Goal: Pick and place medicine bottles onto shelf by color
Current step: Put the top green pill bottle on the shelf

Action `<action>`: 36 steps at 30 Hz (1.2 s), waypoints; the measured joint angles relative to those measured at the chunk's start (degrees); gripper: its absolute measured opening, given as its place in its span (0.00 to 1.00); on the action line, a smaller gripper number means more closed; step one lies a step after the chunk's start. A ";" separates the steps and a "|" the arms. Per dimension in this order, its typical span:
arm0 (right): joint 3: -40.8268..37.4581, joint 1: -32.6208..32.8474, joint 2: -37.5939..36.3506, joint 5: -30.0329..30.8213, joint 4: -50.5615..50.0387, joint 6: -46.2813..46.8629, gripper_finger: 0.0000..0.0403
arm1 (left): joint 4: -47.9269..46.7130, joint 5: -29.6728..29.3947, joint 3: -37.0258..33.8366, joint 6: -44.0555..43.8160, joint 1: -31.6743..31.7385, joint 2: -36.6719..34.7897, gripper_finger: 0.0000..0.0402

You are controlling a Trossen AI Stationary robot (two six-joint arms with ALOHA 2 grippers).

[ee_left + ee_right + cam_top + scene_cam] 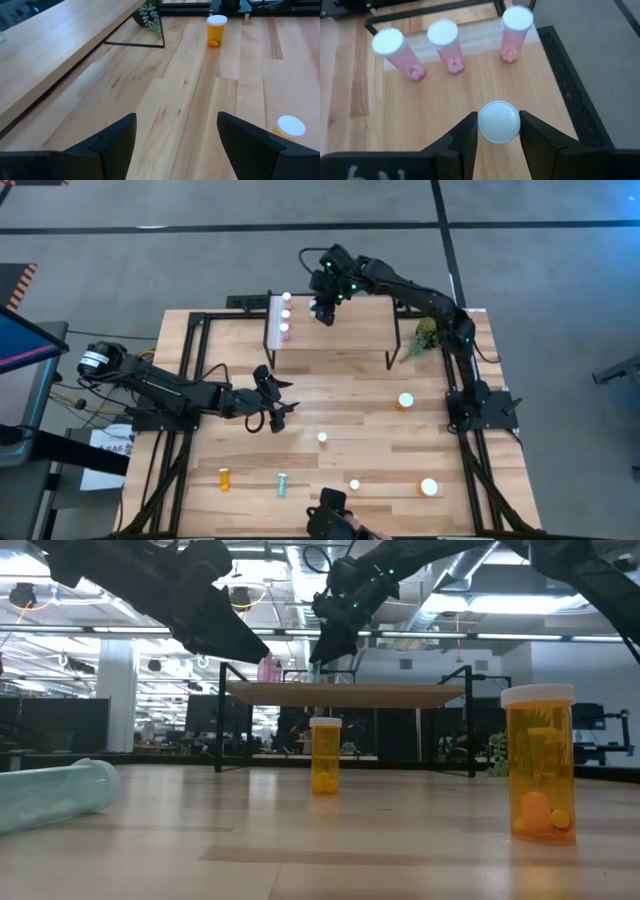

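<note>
Three pink bottles (448, 50) along shelf (445, 110) edge

3 pink bottles (445, 50) upright on shelf (340, 325), by its white strip. 1 white-capped bottle (499, 121) btwn right gripper (498, 131) fingers, body colour not visible. On table (330, 405): 4 orange bottles (405, 401), 1 teal bottle (282, 485) lying down, 1 more white cap, colour unclear. 1 plant (425, 335). 2 arms.

shelf (340, 330), three pink bottles (285, 312) upright
</note>
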 joint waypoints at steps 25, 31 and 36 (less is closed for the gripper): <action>-0.02 -0.90 0.04 2.05 0.47 -0.52 0.46 | 0.25 0.42 0.00 -0.42 0.00 0.02 0.66; -0.02 -1.11 0.04 2.03 0.33 0.36 0.53 | 0.25 0.82 0.00 -0.66 0.00 0.01 0.66; -0.02 -1.14 0.04 2.01 0.31 0.45 0.57 | 0.25 0.97 0.00 -0.64 0.00 0.00 0.66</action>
